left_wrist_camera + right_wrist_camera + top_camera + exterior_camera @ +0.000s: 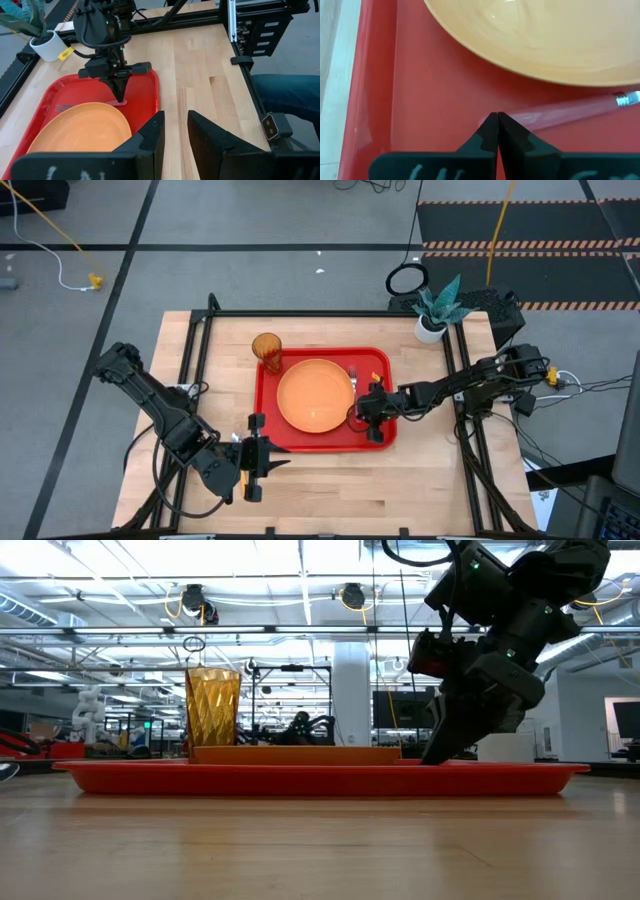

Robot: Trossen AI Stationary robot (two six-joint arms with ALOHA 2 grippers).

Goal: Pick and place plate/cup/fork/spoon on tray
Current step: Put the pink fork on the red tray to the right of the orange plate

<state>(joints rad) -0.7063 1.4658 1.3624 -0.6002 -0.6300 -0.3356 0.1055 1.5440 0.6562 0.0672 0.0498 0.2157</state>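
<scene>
Fork (570, 112) on tray (379, 362) — beside plate (315, 395), cup (266, 348) behind

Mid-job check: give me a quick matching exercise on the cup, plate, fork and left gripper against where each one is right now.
Things:
1. cup
2. plate
3. fork
4. left gripper

Places:
A. over bare table, off the tray's near edge
B. middle of the tray
C. tray's far left corner
D. flat on the tray beside the plate, under the right gripper

Pairs: 1-C, 2-B, 3-D, 4-A
</scene>
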